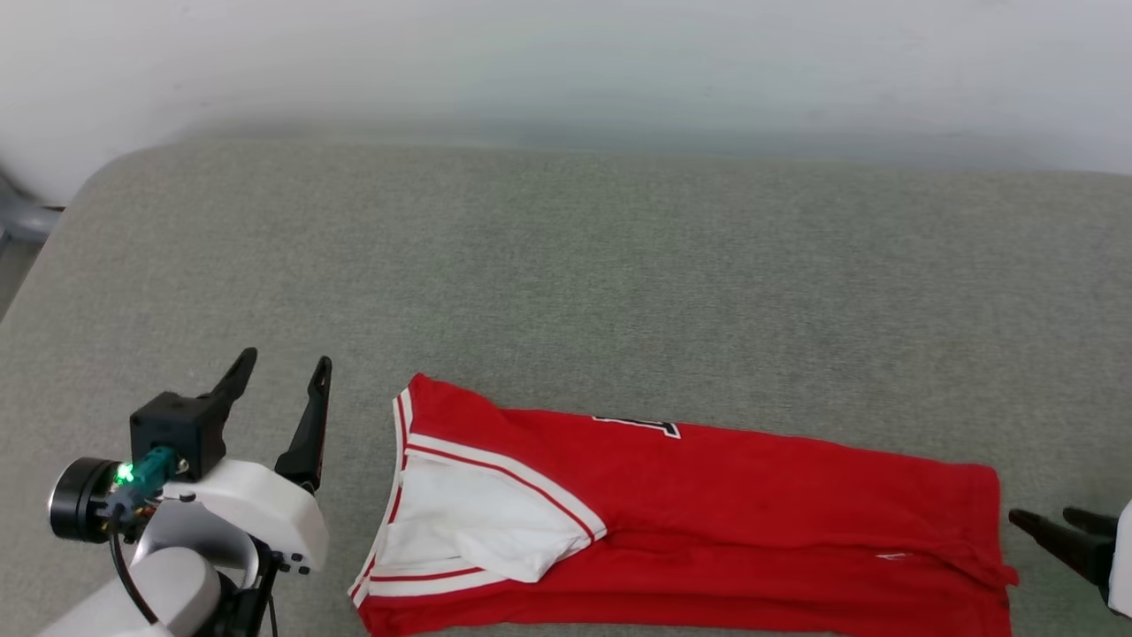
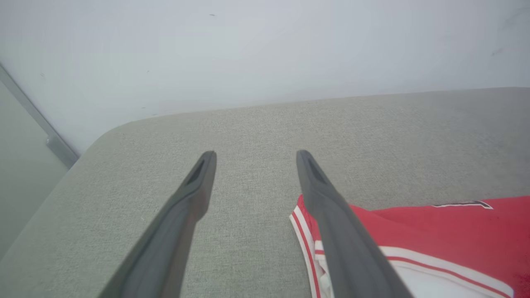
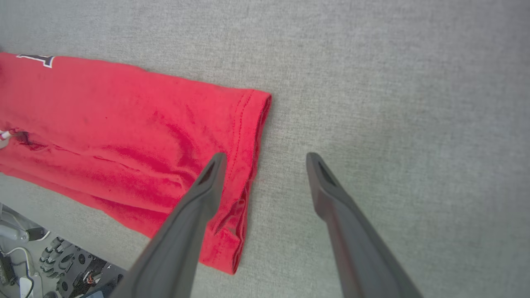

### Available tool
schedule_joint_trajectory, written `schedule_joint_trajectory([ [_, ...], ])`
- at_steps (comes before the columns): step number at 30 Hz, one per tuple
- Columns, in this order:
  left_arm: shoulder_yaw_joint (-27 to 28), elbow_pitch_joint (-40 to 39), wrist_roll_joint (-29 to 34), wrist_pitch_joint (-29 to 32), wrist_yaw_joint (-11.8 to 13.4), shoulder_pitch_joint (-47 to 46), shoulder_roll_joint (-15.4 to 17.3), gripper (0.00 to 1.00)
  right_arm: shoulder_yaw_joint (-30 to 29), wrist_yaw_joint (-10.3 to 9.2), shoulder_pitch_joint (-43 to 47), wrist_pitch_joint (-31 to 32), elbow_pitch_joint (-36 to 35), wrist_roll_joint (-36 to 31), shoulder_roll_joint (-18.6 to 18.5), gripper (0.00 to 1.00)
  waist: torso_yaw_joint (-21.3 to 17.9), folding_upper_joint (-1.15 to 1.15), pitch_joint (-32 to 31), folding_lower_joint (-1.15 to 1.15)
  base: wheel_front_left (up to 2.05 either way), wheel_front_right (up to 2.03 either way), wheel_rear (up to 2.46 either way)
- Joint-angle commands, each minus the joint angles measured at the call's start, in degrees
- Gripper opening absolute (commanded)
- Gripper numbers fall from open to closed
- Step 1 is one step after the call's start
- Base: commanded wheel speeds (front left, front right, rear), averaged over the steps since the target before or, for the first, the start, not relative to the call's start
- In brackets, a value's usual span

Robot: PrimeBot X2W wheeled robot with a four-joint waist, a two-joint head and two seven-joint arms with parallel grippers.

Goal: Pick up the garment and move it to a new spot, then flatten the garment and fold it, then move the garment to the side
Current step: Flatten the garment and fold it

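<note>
And there was the garment, laid out as a long red strip along the near edge of the grey upholstered surface, its nearest fold cut off by the bottom of the head view. A white sleeve with striped trim lay on top at its left end. Along the far fold only a sliver of black lettering peeked out, too little to read. A small pale mark near the right end was too tiny to make out.

The left gripper stood over the near-left corner, just beside the sleeve end, fingers spread wide with nothing between them. In the left wrist view that same gripper had one finger covering part of the striped trim.

At the right end, the right gripper was half cut off by the frame, apart from the hem. The right wrist view showed it spread open and empty, one finger crossing over the hem; contact could not be judged.

The rest of the surface lay open up to the white wall. A metal rail ran off the far-left corner. Dark machinery with cables crowded below the near edge, blurred.
</note>
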Motion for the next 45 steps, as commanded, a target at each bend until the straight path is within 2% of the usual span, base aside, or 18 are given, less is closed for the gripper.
schedule_joint_trajectory([
  [1, 4.12, -0.53, 3.79, -0.29, 1.00, 3.65, -2.01, 1.00, -0.27, -0.05, -0.32, 1.55, 0.77, 0.57, 0.99, 1.00, 1.21, -0.01, 0.87, 0.00, 0.00, 0.00, 0.00],
  [4, 11.76, -1.48, 9.54, -0.31, 1.34, 7.70, -5.88, 1.00, -0.90, -0.05, 0.02, 2.85, 1.84, 0.98, 1.99, 1.00, 2.34, -0.01, 1.58, 0.00, 0.00, 0.00, 0.00],
  [8, 20.94, -2.57, 16.75, -0.32, 0.28, 14.07, -11.45, 1.00, -0.57, -0.04, 0.68, 4.28, 2.78, 0.38, 3.29, 1.00, 3.39, -0.01, 2.28, 0.00, 0.00, 0.00, 0.00],
  [10, 22.94, -2.74, 18.64, -0.32, -0.24, 15.44, -12.67, 1.00, -0.28, -0.05, 0.80, 4.60, 3.06, 0.23, 3.63, 1.00, 3.51, -0.01, 2.40, 0.00, 0.00, 0.00, 0.00],
  [17, 35.21, -4.24, 31.10, -0.32, -4.71, 23.38, -22.40, 1.00, 2.17, -0.04, 0.96, 5.30, 4.58, -0.05, 6.33, 1.00, 4.26, -0.01, 3.43, 0.00, 0.00, 0.00, 0.00],
  [22, 41.76, -4.71, 37.69, -0.32, -8.44, 26.92, -28.95, 1.00, 5.23, 0.05, 0.44, 5.07, 5.83, 0.75, 8.42, 1.00, 4.49, -0.01, 3.91, 0.00, 0.00, 0.00, 0.00],
  [27, 46.35, -4.14, 43.05, -0.32, -12.63, 28.78, -33.90, 1.00, 8.48, 0.11, 0.28, 4.06, 7.00, 1.47, 9.24, 1.00, 4.89, -0.01, 3.94, 0.00, 0.00, 0.00, 0.00],
  [28, 47.10, -4.09, 44.08, -0.32, -13.28, 28.96, -34.73, 1.00, 9.07, 0.11, 0.15, 3.76, 7.12, 1.47, 9.13, 0.20, 4.95, -0.01, 3.90, 0.00, 0.00, 0.00, 0.00],
  [29, 47.94, -3.98, 44.87, -0.32, -13.93, 29.09, -35.49, 1.00, 9.40, 0.12, 0.05, 3.17, 7.21, 1.56, 9.02, 0.00, 4.96, -0.01, 3.85, 0.00, 0.00, 0.00, 0.00],
  [35, 51.51, -3.48, 48.74, -0.32, -17.50, 30.11, -39.13, 1.00, 9.88, 0.03, -0.53, -0.73, 7.18, 2.48, 6.97, 0.00, 4.69, -0.01, 3.09, 0.00, 0.00, 0.00, 0.00],
  [45, 53.22, -3.73, 52.86, -0.33, -20.53, 31.30, -41.84, 1.00, 7.36, -0.06, -0.35, -6.14, 5.16, 5.16, 1.36, 0.00, 3.58, -0.01, 1.49, 0.00, 0.00, 0.00, 0.00],
])
